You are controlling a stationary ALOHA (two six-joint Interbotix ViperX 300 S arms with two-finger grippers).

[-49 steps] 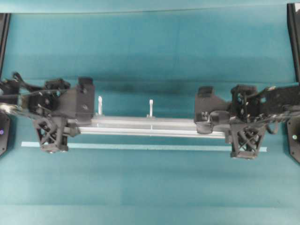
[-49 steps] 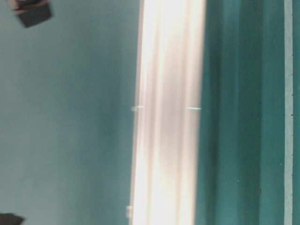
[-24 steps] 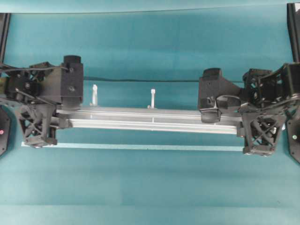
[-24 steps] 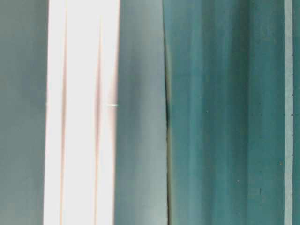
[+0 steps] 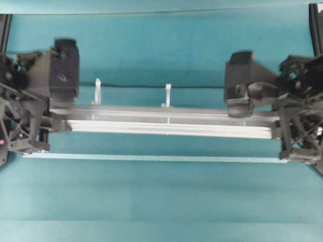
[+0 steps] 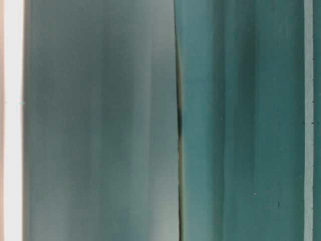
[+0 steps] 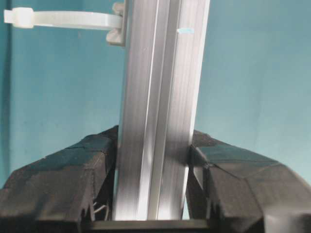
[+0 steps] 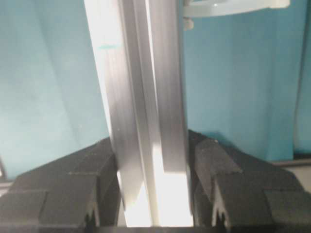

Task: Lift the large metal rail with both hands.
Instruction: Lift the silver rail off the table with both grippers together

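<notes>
Left gripper clamped on large metal rail, right gripper clamped on opposite end, rail level above teal table, pale-green strip below.

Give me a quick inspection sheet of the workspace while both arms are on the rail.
Surface: teal table, bare around the work area.
Job's things: large metal rail lies level across the overhead view, held at both ends; two white pegs show along its far edge.
Clutter: thin pale-green strip flat on the table, on the rail's near side, apart from it.
Grippers: left gripper shut on the rail's left end; right gripper shut on its right end.
Cables: dark wiring on both arms; a thin dark line crosses the table behind the rail.
Surroundings: dark frame posts at the overhead view's upper corners.
</notes>
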